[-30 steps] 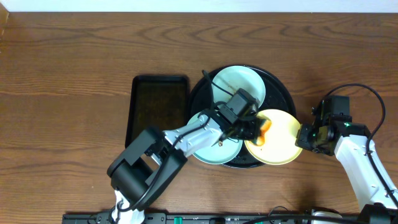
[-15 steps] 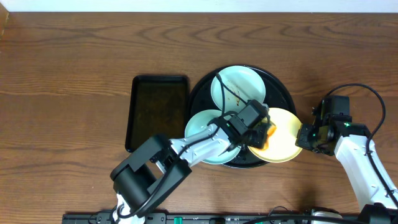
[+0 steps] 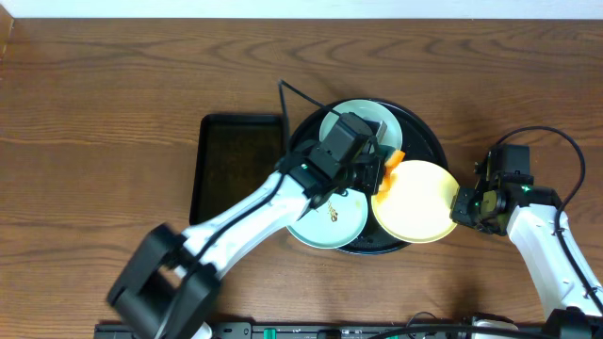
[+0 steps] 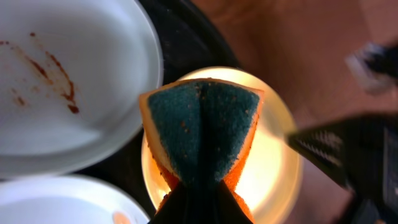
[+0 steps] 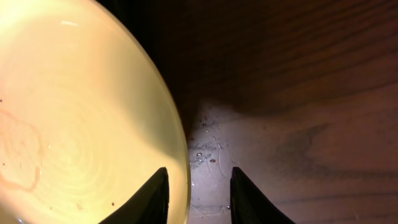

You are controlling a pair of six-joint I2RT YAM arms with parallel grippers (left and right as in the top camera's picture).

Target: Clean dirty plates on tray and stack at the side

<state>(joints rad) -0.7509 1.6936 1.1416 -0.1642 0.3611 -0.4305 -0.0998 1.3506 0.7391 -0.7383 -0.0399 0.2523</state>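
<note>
The yellow plate (image 3: 416, 202) lies at the right edge of the round black tray (image 3: 429, 141), partly over its rim. Two mint plates share the tray, one at the back (image 3: 363, 122) and one at the front (image 3: 328, 224), both with brown smears. My left gripper (image 3: 382, 174) (image 4: 200, 193) is shut on an orange sponge (image 4: 202, 127) with its green side up, hovering over the yellow plate's (image 4: 273, 162) left edge. My right gripper (image 3: 462, 209) (image 5: 199, 173) stands open, its jaws astride the yellow plate's rim (image 5: 177, 143) without pinching it.
A smaller rectangular black tray (image 3: 236, 165) lies left of the round tray. Bare wooden table (image 3: 528, 104) lies to the right and behind. The left arm crosses over the front mint plate.
My right gripper has opened and let go of the yellow plate's rim. My left gripper has lifted the sponge off the yellow plate and moved it back and left.
</note>
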